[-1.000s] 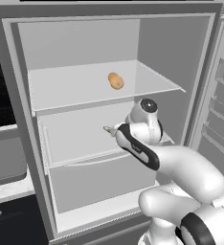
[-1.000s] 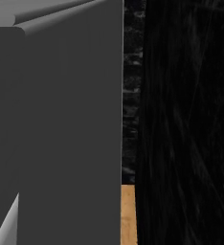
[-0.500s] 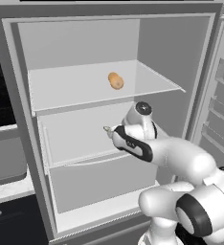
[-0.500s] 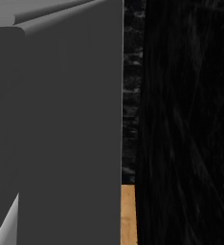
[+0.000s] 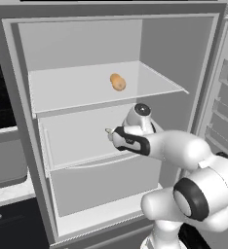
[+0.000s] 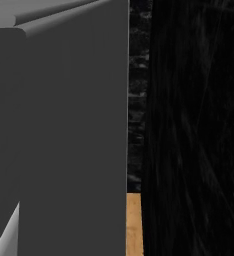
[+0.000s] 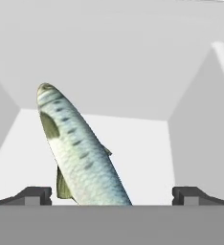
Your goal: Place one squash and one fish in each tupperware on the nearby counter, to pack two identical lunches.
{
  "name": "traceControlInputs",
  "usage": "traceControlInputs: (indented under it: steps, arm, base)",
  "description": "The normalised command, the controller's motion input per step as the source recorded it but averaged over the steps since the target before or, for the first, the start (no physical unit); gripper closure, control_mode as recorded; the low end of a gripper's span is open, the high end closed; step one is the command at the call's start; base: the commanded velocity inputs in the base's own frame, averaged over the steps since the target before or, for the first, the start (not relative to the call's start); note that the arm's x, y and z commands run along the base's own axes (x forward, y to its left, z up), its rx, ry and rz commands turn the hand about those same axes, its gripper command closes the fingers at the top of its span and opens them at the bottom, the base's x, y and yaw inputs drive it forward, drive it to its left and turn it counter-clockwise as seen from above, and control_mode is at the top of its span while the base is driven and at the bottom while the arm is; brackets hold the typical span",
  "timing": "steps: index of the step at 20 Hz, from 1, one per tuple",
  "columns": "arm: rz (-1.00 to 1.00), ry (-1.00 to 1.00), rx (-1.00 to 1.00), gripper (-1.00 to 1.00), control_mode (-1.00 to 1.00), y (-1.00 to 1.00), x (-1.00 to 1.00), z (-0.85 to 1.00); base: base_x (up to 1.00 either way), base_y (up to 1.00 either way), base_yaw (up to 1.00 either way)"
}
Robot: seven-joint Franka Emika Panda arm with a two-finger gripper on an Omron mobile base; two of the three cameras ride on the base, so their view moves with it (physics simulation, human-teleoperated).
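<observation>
The fish (image 7: 80, 155) has its tail end cut off at the hand view's bottom; in the left base view the hand hides most of it

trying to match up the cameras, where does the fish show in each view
Left base view: a tip of the slim blue-grey scaled fish peeks out left of the hand, centre frame.
Right base view: not in it.
Hand view: lower centre-left, between the open fingers.
Shared landmark: the pale grey fridge shelf under it.

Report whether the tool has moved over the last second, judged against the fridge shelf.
Yes. The tool has edged slightly left, deeper under the shelf.
</observation>
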Motion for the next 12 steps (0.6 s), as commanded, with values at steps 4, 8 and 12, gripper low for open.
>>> traceControlInputs:
  steps: [4, 8, 12]
  arm:
    - [0.0, 0.03, 0.0, -1.0, -1.0, 0.05, 0.07, -0.26]
    - [0.0, 0.01, 0.0, 1.0, -1.0, 0.06, 0.05, -0.06]
    - [0.0, 0.0, 0.0, 1.0, -1.0, 0.0, 0.0, 0.0]
  base:
    - [0.0, 0.0, 0.0]
    - [0.0, 0.0, 0.0]
    - [0.0, 0.0, 0.0]
